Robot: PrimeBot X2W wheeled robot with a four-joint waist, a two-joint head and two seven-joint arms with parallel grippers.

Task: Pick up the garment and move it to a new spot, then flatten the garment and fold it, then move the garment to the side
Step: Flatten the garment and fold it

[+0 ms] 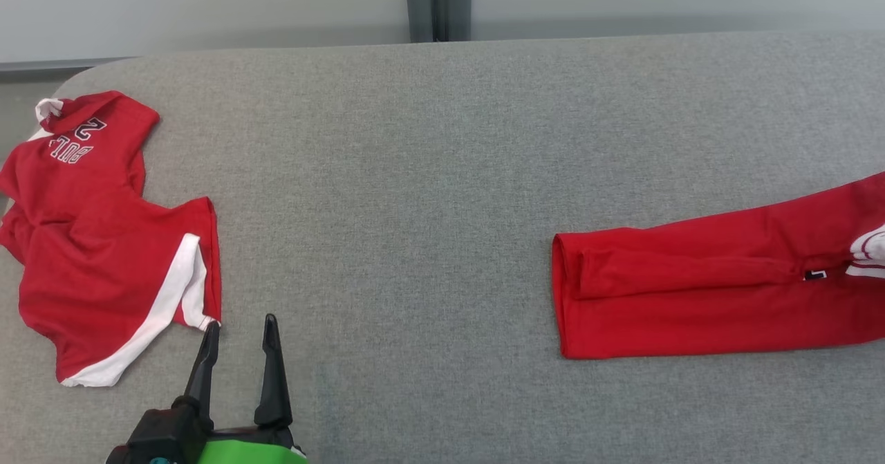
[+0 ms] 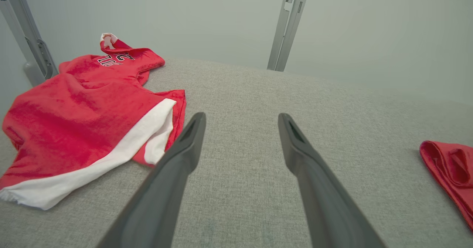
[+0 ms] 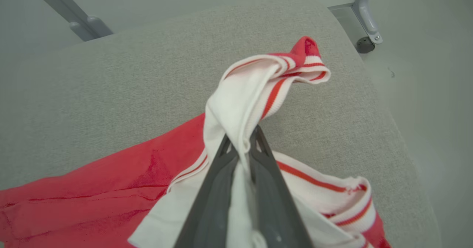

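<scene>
A folded red garment (image 1: 691,298) lies at the table's right side and runs off the head view's right edge. It also shows as red cloth (image 3: 111,189) in the right wrist view and as a red end (image 2: 451,166) in the left wrist view. Its white band with red stripes (image 3: 258,89) is bunched up, and my right gripper (image 3: 242,135) is shut on that band. My left gripper (image 1: 240,322) stands open over bare table, its left fingertip (image 1: 211,327) at the hem corner of a second red and white jersey (image 1: 97,243). The open fingers of my left gripper (image 2: 242,116) hold nothing.
The grey fabric table (image 1: 415,173) has a rounded far-left corner. The crumpled jersey (image 2: 81,118) with dark lettering lies at the left. A grey post (image 1: 438,1) stands behind the far edge. Just right of the held band the table edge (image 3: 391,122) drops to the floor.
</scene>
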